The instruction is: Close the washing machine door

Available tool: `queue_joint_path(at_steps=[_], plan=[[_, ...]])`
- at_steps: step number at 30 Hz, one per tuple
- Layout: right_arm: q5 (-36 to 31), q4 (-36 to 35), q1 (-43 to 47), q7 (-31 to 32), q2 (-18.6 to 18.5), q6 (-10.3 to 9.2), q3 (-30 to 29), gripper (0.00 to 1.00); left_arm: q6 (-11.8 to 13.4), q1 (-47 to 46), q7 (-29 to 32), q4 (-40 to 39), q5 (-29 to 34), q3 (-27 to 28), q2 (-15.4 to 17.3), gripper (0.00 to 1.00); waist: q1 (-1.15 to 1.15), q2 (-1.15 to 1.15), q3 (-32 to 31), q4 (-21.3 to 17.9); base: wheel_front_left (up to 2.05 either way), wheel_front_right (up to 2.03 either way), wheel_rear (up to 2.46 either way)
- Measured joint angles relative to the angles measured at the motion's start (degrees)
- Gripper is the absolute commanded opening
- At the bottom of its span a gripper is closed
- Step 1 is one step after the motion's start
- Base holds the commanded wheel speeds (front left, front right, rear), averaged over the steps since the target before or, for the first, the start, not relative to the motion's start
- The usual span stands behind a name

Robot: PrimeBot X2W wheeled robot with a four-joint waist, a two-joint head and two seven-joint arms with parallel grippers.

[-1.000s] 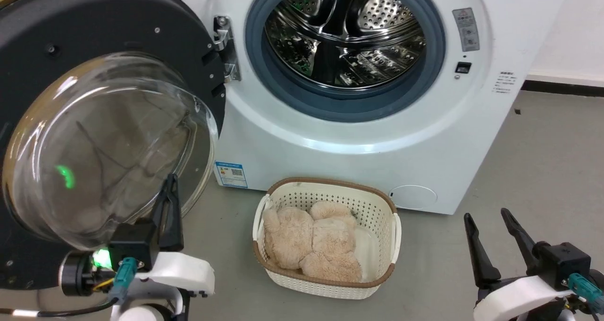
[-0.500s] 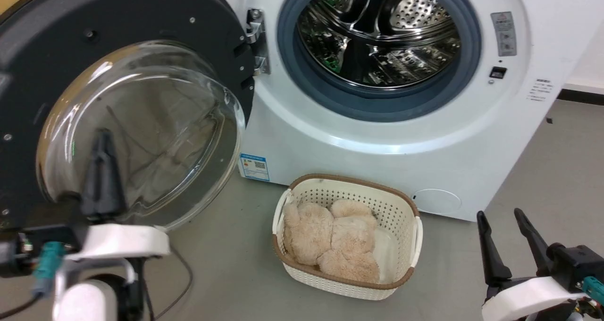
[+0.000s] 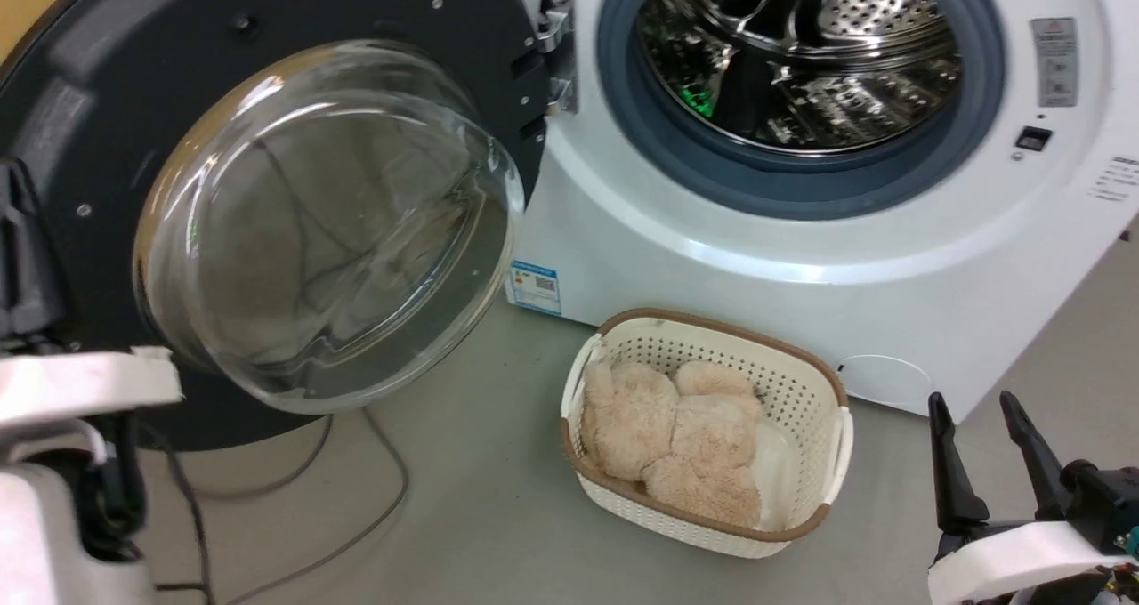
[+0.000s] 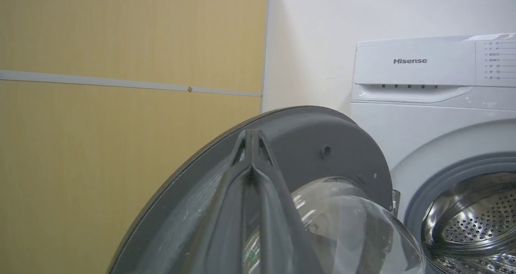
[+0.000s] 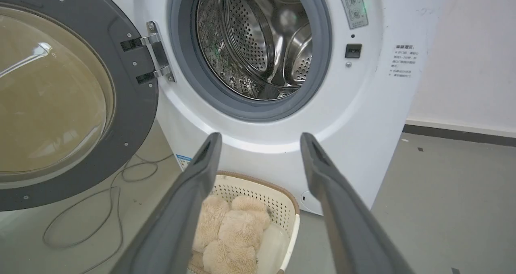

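Left end effector [image 4: 250, 133], fingers pressed together, sits at the free-side rim of the door [image 3: 329, 222]; door wide open.
You're at the approach step; the door hangs swung out on its hinge to the left of the machine [image 3: 801, 258]; contact with the rim can't be told; right end effector [image 3: 973, 405] hovers low, fingers apart, empty; next you'll likely need to press the rim and sweep it round to the opening until it latches, clearing the basket [image 3: 805, 378].
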Motion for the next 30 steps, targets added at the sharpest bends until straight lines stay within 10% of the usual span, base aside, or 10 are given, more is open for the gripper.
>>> queue_joint_path(at_steps=[14,30], plan=[[0.4,0.4,-2.0,-1.6,0.0,0.01,-1.3,1.00,-2.1,-12.2,1.8,15.8,-8.4,6.3,9.3,0.00,0.00,0.00,3.7,4.4,0.00,0.00,0.00],[0.5,0.9,-4.7,-3.6,0.0,0.00,-3.3,1.00,-2.2,-26.2,27.2,34.3,-23.3,9.9,18.2,0.00,0.00,0.00,8.5,6.6,0.00,0.00,0.00]])
